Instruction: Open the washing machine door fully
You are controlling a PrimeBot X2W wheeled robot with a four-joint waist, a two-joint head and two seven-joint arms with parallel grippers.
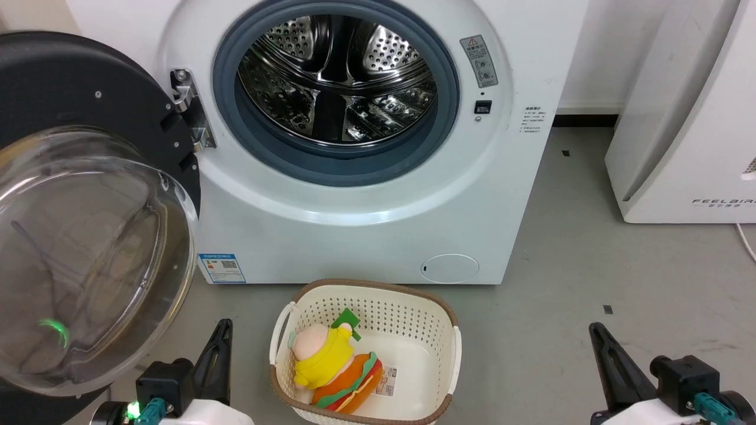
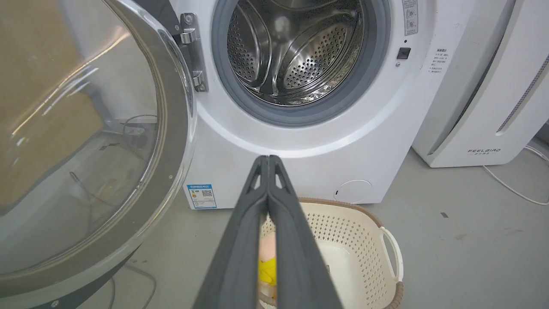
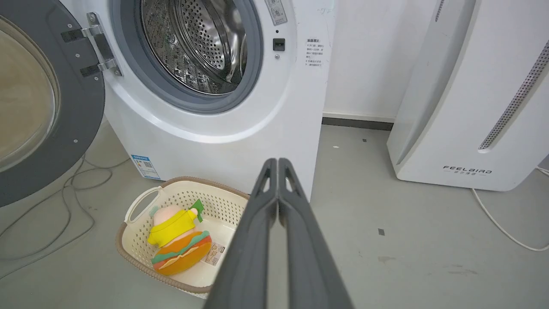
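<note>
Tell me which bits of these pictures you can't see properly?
Large round black-rimmed glass washing machine door: head view, cut off by the left and bottom edges.
Yellow and orange plush toy in the cream perforated plastic basket: left wrist view, mostly hidden behind the left gripper, its dark fingers shut.
Blue label on the white washing machine: head view, print too small to read.

A laundry corner: white washing machine (image 1: 354, 236), plastic basket (image 1: 378, 285), bare grey floor (image 1: 590, 265).
</note>
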